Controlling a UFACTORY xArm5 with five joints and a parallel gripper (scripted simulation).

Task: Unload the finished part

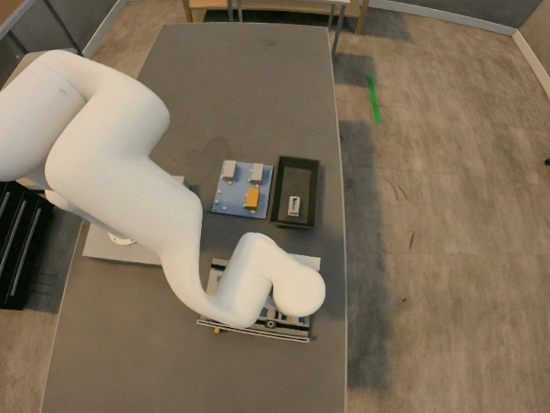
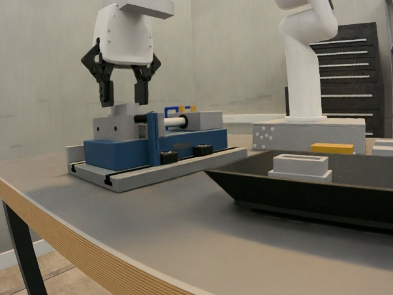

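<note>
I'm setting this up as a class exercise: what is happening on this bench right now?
A white robot arm holds its open gripper just above the grey part clamped in the blue vise, gripping nothing. The black outfeed tray already holds one pocketed block lying flat, pocket up. Plain blocks stand on a blue plate beside the tray.

two grey blocks, one orange block

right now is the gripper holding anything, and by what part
Nothing is held. The gripper hangs open just above the part in the vise, fingers not touching it.
</note>
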